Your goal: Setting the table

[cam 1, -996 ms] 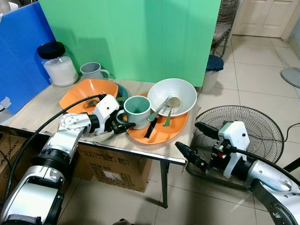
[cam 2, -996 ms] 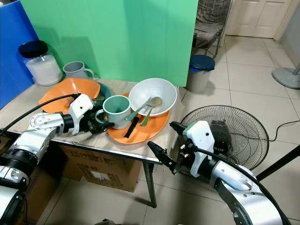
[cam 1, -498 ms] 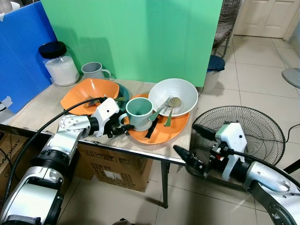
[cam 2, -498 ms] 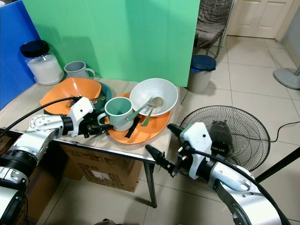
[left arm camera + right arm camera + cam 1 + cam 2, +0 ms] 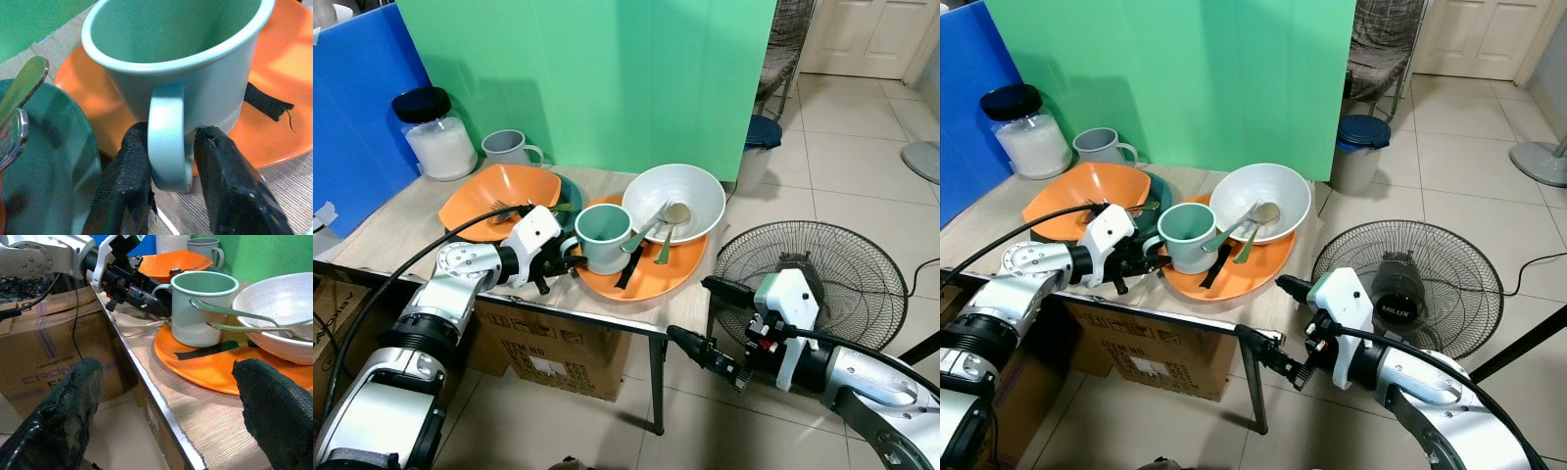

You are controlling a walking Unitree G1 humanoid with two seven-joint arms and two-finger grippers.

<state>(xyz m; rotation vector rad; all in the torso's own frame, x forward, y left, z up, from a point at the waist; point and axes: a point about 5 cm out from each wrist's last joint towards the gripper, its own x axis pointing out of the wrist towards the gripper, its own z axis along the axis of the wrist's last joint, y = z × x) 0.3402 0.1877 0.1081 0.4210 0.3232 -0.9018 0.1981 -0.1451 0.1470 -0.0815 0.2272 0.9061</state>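
Lower and closer to the surface's front edge than a second ago, the right hand [image 5: 717,323] hangs wide apart, still higher than it, while the left hand [image 5: 168,188] stays narrowed around the mug's handle [image 5: 168,134]. That green mug [image 5: 604,237] sits on the orange plate [image 5: 651,276] near the front edge, beside the white bowl [image 5: 685,196]. Dishes are piled together, so the setting looks barely begun.

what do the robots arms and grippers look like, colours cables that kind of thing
Both arms are silver-grey metal with rounded joint housings and white blocky casings at the wrists. A thick black cable loops along the left arm, and another runs along the right forearm. The left gripper and right gripper each have two long black fingers; the wrist views show their pads as finely textured black rubber.
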